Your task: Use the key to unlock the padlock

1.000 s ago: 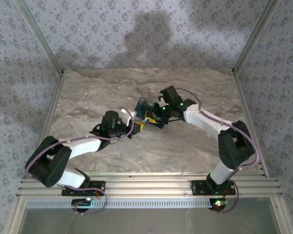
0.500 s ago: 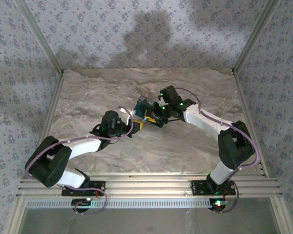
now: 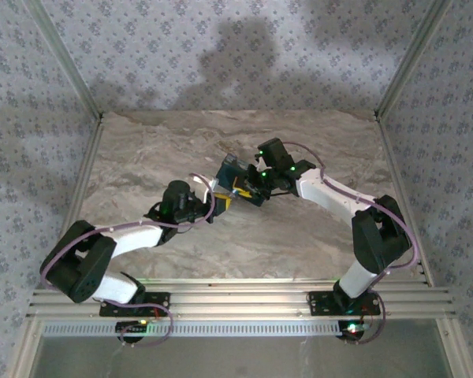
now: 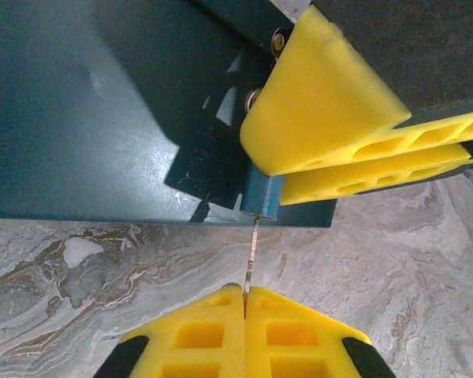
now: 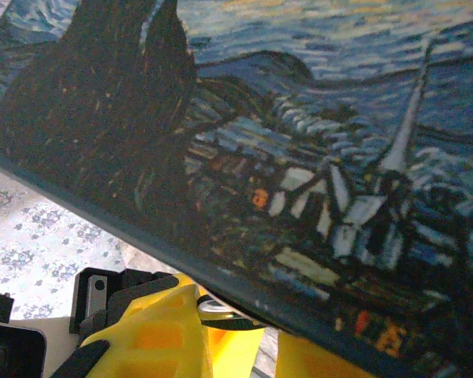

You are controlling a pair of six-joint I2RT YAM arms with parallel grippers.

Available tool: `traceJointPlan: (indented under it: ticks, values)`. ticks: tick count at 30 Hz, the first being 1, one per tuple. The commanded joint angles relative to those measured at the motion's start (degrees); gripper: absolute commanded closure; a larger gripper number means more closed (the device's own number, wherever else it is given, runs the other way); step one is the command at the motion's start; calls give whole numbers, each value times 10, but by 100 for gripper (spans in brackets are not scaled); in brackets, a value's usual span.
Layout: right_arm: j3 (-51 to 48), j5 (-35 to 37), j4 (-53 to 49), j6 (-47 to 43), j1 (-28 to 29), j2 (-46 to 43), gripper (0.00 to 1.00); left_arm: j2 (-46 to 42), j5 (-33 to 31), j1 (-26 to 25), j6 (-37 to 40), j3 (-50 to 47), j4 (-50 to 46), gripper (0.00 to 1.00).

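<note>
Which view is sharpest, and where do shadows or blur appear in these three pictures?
Top external: even light on the marble tabletop, broad soft shadows on the patterned back wall. Left wrist: sharpest; the thin metal key is crisp, and a hard-edged shadow lies on the dark blue printed box. Right wrist: the box's painted face looks soft and grainy.

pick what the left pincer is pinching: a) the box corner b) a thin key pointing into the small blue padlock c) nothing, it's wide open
b: the left pincer is shut on the thin key, whose tip meets the small blue padlock at the box edge.
</note>
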Motion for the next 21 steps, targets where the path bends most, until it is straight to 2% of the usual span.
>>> traceJointPlan:
  ticks: [1, 21]
  values:
    - [-12, -9, 13, 3, 5, -10, 100, -19, -9, -3, 1, -2, 36, 100]
    - [-22, -21, 38, 24, 5, -9, 100, 3, -5, -4, -19, -7, 75, 100]
